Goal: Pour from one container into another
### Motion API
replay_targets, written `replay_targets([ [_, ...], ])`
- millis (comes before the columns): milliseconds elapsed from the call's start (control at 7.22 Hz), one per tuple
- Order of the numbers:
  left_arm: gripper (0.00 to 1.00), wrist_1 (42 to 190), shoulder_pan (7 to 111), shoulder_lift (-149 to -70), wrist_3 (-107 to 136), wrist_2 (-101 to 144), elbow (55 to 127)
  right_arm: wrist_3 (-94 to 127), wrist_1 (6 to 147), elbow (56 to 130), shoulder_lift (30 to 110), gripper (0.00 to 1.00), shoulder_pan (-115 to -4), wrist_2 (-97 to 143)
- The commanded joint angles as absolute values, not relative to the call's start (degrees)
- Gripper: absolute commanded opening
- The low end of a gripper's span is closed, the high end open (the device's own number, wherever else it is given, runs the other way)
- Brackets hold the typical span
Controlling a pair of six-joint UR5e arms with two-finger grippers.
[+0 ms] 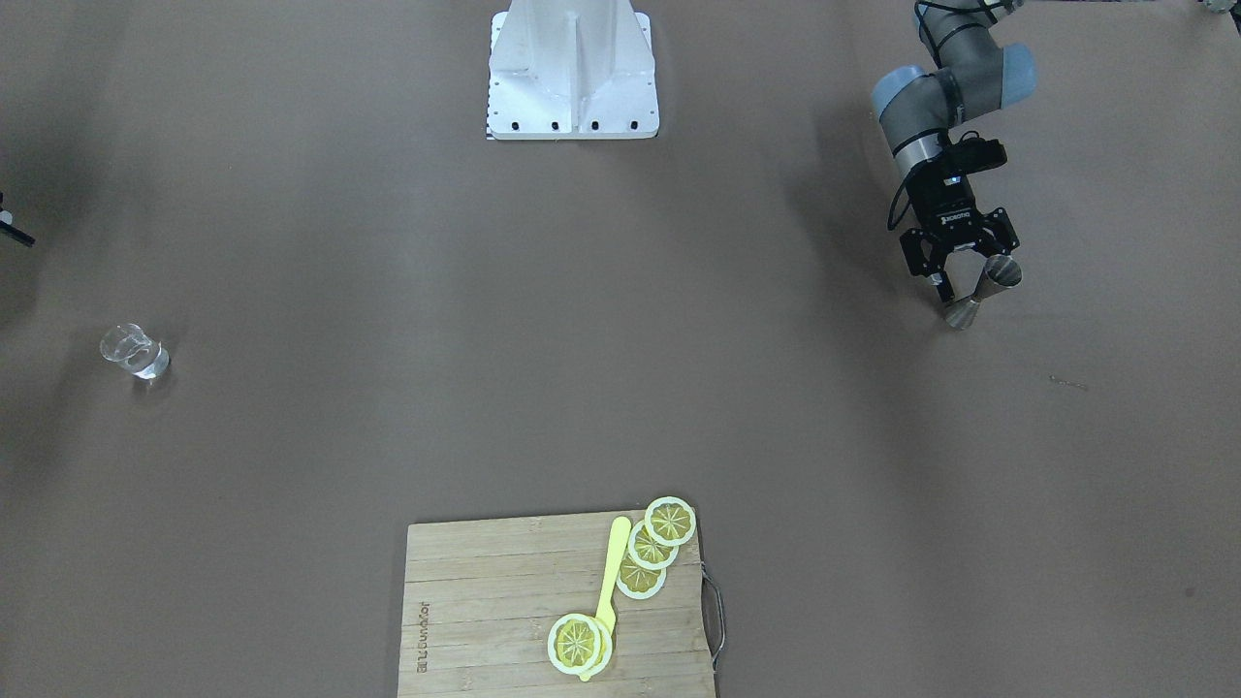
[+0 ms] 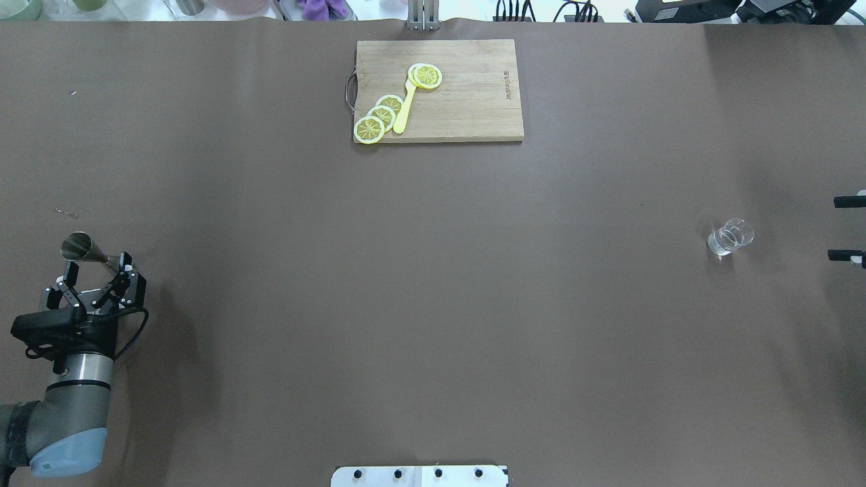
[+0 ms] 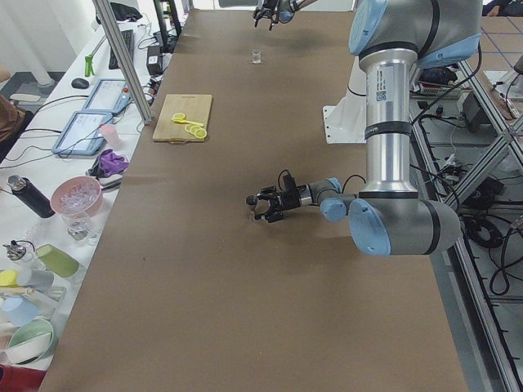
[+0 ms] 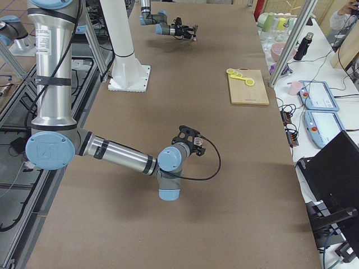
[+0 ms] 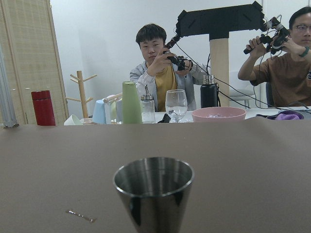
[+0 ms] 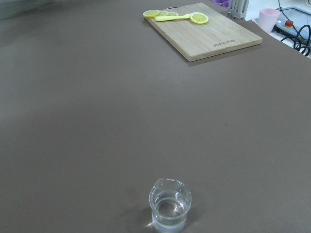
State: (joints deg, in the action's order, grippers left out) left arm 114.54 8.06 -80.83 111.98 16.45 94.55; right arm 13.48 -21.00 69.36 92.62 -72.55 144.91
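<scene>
Metal cup (image 2: pixel 82 246) upright near left edge of desk (image 2: pixel 433 284), between wide-apart jaws of left gripper (image 2: pixel 97 262), not squeezed. Glass of water (image 2: pixel 729 238) far off by right edge, near right gripper (image 2: pixel 846 228), jaws wide apart too. Long brown stretch between.

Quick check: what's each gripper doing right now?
Left gripper: open, fingers either side of the metal jigger.
Right gripper: open, holding nothing, apart from the glass.

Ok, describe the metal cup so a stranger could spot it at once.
On the brown table, find the left gripper at the robot's left end. The metal cup stands just ahead of it: shiny steel, pinched at the waist, unlike the clear glass far across.
</scene>
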Motion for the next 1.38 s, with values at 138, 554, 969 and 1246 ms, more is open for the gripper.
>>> replay_targets([
  [138, 0.87, 114.5, 8.0, -81.7, 112.8, 15.7, 93.6, 15.6, -24.6, 67.1, 92.9, 0.99, -71.6, 138.9],
  [554, 0.64, 114.5, 8.2, -81.4, 112.8, 15.7, 93.6, 15.6, -24.5, 67.1, 94.7, 0.96, -66.1, 129.0],
  [969, 0.22, 114.6, 8.3, -81.5, 112.8, 15.7, 94.0, 16.5, -24.5, 67.1, 94.7, 0.96, -62.3, 121.9],
  [1246, 0.00, 114.6, 8.9, -81.3, 112.5, 15.8, 94.2, 17.1, -24.7, 67.0, 94.4, 0.92, -62.1, 122.9],
])
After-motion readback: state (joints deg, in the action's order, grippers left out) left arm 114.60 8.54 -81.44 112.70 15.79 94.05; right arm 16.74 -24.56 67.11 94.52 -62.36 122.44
